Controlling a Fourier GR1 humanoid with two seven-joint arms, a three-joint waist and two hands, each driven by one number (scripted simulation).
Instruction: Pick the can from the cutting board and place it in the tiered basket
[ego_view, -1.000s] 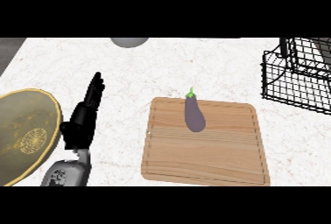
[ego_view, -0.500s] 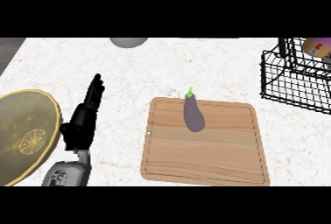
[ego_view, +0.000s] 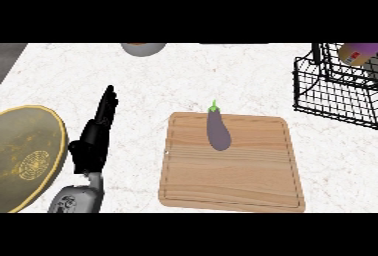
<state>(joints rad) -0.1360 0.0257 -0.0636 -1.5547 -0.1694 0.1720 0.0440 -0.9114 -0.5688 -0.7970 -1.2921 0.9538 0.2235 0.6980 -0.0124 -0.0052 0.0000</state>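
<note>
Left robot hand (ego_view: 94, 137) fingers straight, holding nothing, beside cutting board (ego_view: 232, 165), can (ego_view: 357, 52) in tiered basket (ego_view: 332, 90)

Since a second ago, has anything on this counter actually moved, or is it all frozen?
Little moved. At the top right, above the black wire basket, a purple and tan thing has come further into view; I cannot tell what it is. The left hand stayed open beside the gold plate, and the eggplant still lies on the cutting board. The right hand shows nowhere.
</note>
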